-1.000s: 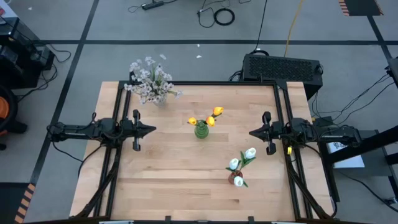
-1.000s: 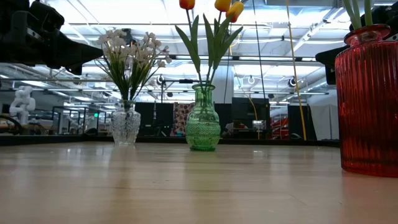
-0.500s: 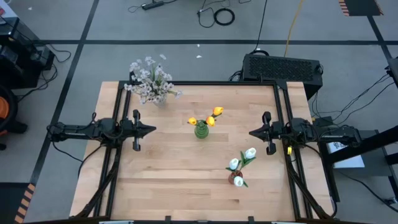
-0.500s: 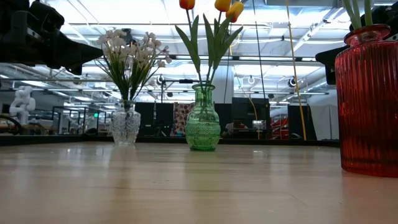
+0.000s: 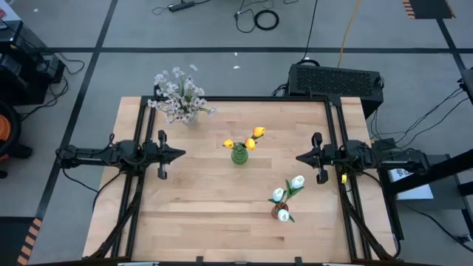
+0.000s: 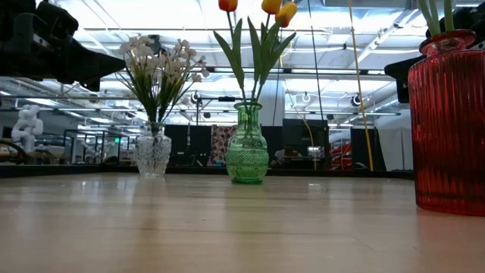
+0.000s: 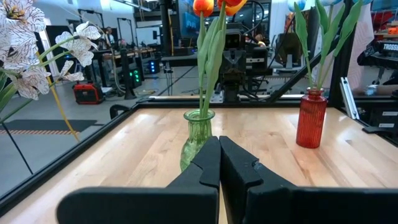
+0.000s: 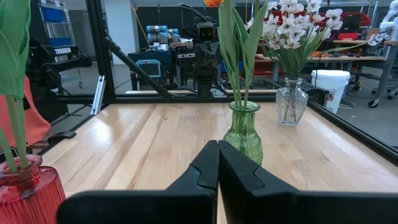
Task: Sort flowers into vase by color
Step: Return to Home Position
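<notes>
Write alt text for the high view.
On a wooden table: clear vase of pale blossoms far left, green vase of orange tulips centre, red vase of white tulips near right. The left gripper and right gripper face inward, shut.

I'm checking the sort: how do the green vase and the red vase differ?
The green vase is bulbous-bellied; the red vase is a ribbed near-cylinder. The green vase holds orange-yellow tulips, the red vase white tulips. Both stand upright, clear of the shut left gripper and right gripper.
</notes>
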